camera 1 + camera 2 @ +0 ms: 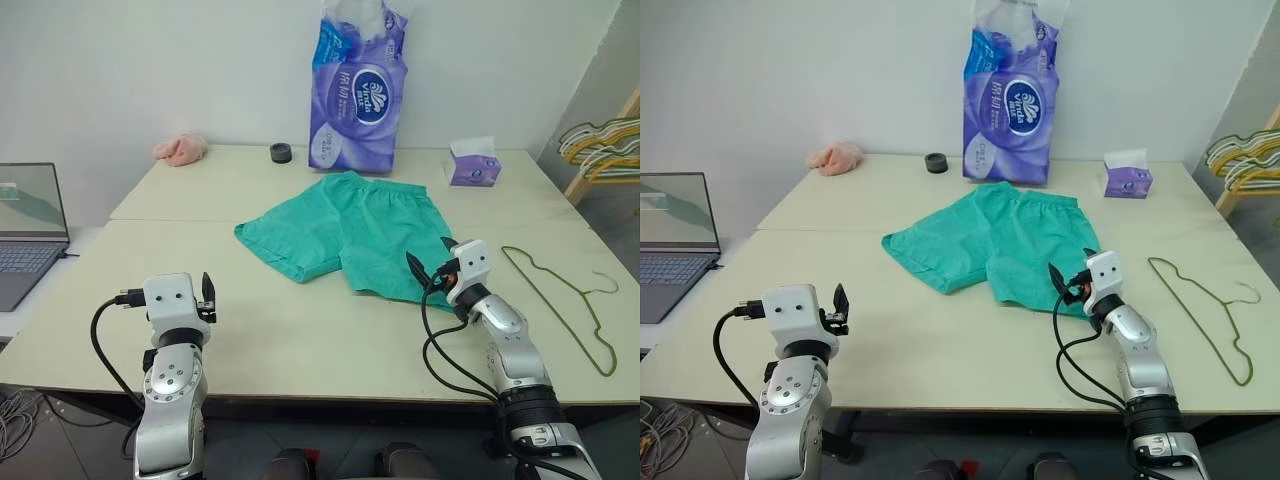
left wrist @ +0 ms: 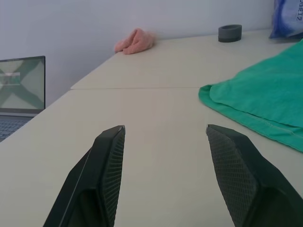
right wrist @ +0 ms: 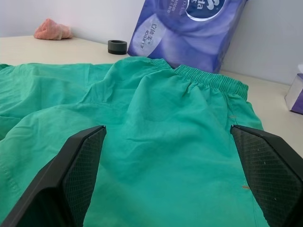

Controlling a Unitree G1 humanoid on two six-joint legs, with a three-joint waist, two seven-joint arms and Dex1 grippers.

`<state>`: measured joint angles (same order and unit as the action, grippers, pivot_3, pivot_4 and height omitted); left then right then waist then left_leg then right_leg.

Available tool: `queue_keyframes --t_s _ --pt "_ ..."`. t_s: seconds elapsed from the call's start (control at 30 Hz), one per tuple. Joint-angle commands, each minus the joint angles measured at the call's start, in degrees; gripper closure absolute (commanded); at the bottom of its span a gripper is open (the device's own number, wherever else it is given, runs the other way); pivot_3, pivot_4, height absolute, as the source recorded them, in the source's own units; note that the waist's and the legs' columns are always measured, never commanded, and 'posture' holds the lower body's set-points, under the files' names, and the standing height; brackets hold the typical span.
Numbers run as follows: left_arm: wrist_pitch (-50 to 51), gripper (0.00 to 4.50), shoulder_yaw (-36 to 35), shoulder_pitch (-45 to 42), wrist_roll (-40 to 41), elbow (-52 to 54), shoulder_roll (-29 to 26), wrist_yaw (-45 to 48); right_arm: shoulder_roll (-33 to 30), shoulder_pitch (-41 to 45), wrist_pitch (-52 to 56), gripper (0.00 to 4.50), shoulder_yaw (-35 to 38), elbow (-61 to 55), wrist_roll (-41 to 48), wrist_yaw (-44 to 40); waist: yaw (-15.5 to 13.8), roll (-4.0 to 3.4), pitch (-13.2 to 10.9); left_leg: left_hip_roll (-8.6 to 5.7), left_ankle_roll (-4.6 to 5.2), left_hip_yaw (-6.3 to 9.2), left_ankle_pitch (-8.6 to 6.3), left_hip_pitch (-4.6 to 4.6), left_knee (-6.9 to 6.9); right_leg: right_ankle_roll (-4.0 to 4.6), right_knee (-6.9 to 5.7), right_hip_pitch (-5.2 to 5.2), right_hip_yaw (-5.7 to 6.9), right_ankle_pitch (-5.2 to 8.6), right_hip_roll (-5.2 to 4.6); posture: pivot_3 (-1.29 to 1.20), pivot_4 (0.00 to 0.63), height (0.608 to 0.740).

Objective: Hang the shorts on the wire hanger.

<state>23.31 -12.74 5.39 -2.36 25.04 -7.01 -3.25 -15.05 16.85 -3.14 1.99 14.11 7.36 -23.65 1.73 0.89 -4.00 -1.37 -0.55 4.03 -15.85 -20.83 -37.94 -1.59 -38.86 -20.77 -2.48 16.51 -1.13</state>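
The teal-green shorts [image 1: 345, 235] lie spread flat in the middle of the table [image 1: 300, 335], waistband toward the wall. The olive wire hanger [image 1: 585, 295] lies flat on the table to the right of them, apart from the cloth. My right gripper [image 1: 430, 258] is open at the near right edge of the shorts, its fingers [image 3: 71, 175] spread wide just over the cloth with nothing gripped. My left gripper [image 2: 165, 127] is open above bare table, to the near left of the shorts and well short of them.
A purple tissue pack [image 1: 358, 95], a small tissue box [image 1: 473, 162], a black tape roll [image 1: 281, 152] and a pink cloth lump [image 1: 181, 149] stand along the wall. A laptop [image 1: 30, 230] sits at far left. A bunch of hangers [image 1: 600, 140] hangs at far right.
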Motion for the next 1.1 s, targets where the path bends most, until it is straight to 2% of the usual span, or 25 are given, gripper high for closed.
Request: queue_keyframes --t_s 0.03,0.97,1.07,1.1 --pt "-0.4 1.62 0.4 0.1 -0.3 2.7 -0.8 0.6 -0.2 1.3 -0.5 0.02 0.2 -0.7 0.0 -0.1 0.0 0.0 0.0 0.0 0.0 0.0 0.0 0.0 0.0 0.0 0.0 0.0 0.0 0.0 0.0 -0.01 0.007 0.74" --pt "-0.6 1.62 1.9 -1.7 -1.6 1.4 -1.3 0.9 -0.4 0.5 -0.2 0.02 0.0 -2.2 0.4 -2.4 0.1 0.0 0.0 0.01 -0.02 -0.02 0.01 0.0 0.0 0.01 0.0 -0.01 -0.01 0.01 0.01 -0.05 0.012 0.74" --pt "-0.4 1.62 2.3 -1.8 -0.3 1.1 -1.5 2.7 -0.6 0.0 -0.1 0.02 0.1 -3.0 0.5 -2.6 0.1 -0.01 0.0 0.01 -0.02 -0.02 0.01 0.01 0.0 0.02 0.0 -0.01 -0.01 0.01 0.01 -0.06 0.015 0.74" --pt "-1.6 1.62 2.9 -1.4 2.8 1.7 -1.3 5.9 -1.0 -0.2 0.0 0.02 0.0 -3.5 0.7 -3.4 0.1 -0.01 0.0 0.01 -0.02 -0.02 0.01 0.0 0.0 0.01 -0.01 -0.01 -0.01 0.01 0.01 -0.06 0.015 0.74"
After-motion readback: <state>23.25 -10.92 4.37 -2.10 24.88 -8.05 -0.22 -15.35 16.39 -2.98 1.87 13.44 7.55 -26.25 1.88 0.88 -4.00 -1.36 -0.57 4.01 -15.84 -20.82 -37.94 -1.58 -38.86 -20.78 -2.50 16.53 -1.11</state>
